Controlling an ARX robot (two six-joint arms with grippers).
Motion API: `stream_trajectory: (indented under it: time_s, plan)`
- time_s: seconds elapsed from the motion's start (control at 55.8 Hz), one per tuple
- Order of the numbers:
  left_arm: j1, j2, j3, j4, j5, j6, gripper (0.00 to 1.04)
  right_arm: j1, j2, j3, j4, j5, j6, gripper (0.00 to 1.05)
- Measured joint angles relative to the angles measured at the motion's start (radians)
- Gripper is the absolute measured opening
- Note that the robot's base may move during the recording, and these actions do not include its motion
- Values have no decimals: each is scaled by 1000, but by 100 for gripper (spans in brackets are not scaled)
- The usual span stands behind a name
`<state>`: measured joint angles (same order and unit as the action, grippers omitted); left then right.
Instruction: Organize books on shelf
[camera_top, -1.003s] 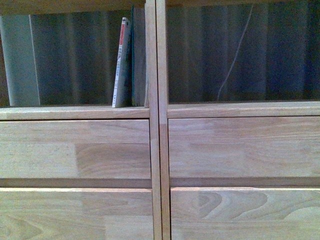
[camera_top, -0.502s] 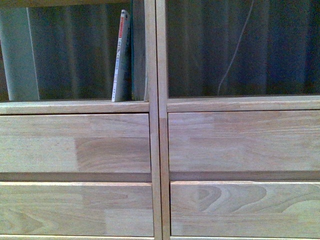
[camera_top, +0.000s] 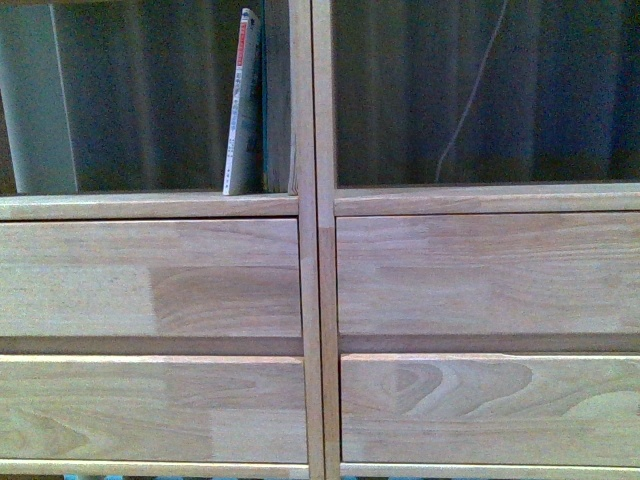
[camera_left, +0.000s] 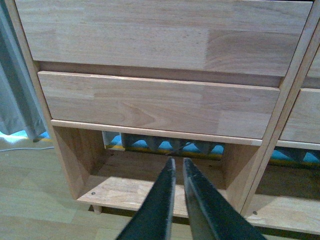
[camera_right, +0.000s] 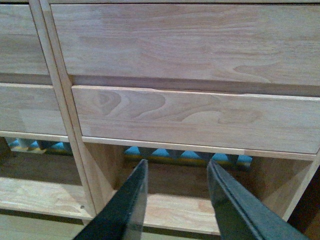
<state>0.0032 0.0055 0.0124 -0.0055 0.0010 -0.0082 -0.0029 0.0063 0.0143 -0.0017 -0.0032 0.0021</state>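
A thin whitish book (camera_top: 243, 105) with red print at the top of its spine stands leaning in the left column's open compartment, next to a darker book (camera_top: 276, 100) against the centre post of the light wood shelf (camera_top: 310, 300). Neither gripper shows in the front view. My left gripper (camera_left: 178, 162) is shut and empty, low in front of the left column's bottom opening (camera_left: 165, 175). My right gripper (camera_right: 176, 167) is open and empty, low in front of the right column's bottom opening (camera_right: 185, 200).
Two drawer fronts fill each column (camera_top: 150, 280) (camera_top: 490, 275). A grey upright panel (camera_top: 38, 100) stands at the far left of the open compartment. A thin cord (camera_top: 470, 100) hangs behind the right compartment. A curtain (camera_left: 12, 100) and wood floor (camera_left: 30, 200) lie beside the shelf.
In the front view the whole shelf has shifted upward in the picture, so more of the lower drawer fronts and their bottom edge shows. The books stand as before.
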Motion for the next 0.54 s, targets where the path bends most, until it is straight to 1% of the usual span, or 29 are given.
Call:
stream_trajectory:
  time_s: [0.018,0.09,0.108,0.179,0.197,0.269,0.287,0.323,0.34,0.412,0.538]
  plan:
    - [0,0,0,0,0,0,43,0,0,0,0,0,0,46]
    - [0,0,0,0,0,0,57,0,0,0,0,0,0,60]
    - [0,0,0,0,0,0,59,0,0,0,0,0,0,62]
    - [0,0,0,0,0,0,73,0,0,0,0,0,0,75]
    - [0,0,0,0,0,0,75,0,0,0,0,0,0,77]
    - [0,0,0,0,0,0,89,0,0,0,0,0,0,90]
    - [0,0,0,0,0,0,90,0,0,0,0,0,0,91]
    - [0,0,0,0,0,0,97,0,0,0,0,0,0,98]
    - [0,0,0,0,0,1,99,0,0,0,0,0,0,99]
    - [0,0,0,0,0,2,97,0,0,0,0,0,0,97]
    - [0,0,0,0,0,2,97,0,0,0,0,0,0,98]
